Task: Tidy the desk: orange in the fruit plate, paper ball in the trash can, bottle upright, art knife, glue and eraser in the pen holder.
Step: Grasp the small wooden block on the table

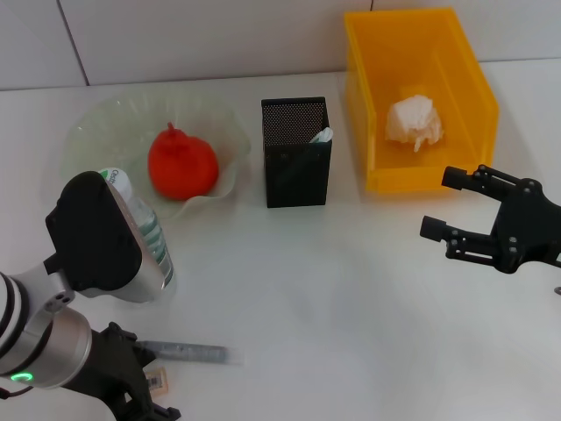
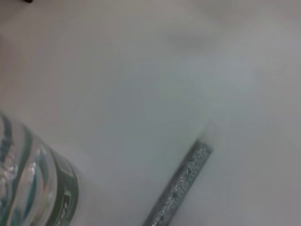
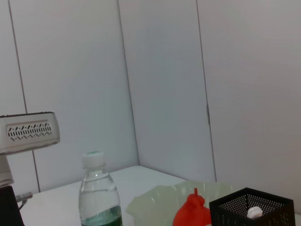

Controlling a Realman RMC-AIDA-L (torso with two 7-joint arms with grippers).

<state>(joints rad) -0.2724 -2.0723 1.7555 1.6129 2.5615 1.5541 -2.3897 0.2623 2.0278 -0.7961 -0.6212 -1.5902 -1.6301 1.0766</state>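
Note:
The orange (image 1: 181, 162) lies in the fruit plate (image 1: 105, 132) at the back left. The paper ball (image 1: 414, 123) lies in the yellow trash can (image 1: 473, 79). The bottle (image 1: 149, 232) stands upright in front of the plate, partly hidden by my left wrist. The black mesh pen holder (image 1: 296, 162) holds a white-topped item (image 1: 321, 136). A grey glue tube (image 1: 188, 353) and the tan eraser (image 1: 156, 380) lie on the table beside my left gripper (image 1: 140, 390), low at the front left. My right gripper (image 1: 447, 203) is open and empty in front of the trash can.
The left wrist view shows the bottle (image 2: 33, 188) and the glue tube close up. The right wrist view shows the bottle (image 3: 98, 193), the orange (image 3: 193, 212), the plate (image 3: 155, 202) and the pen holder (image 3: 247, 209). A wall runs behind the table.

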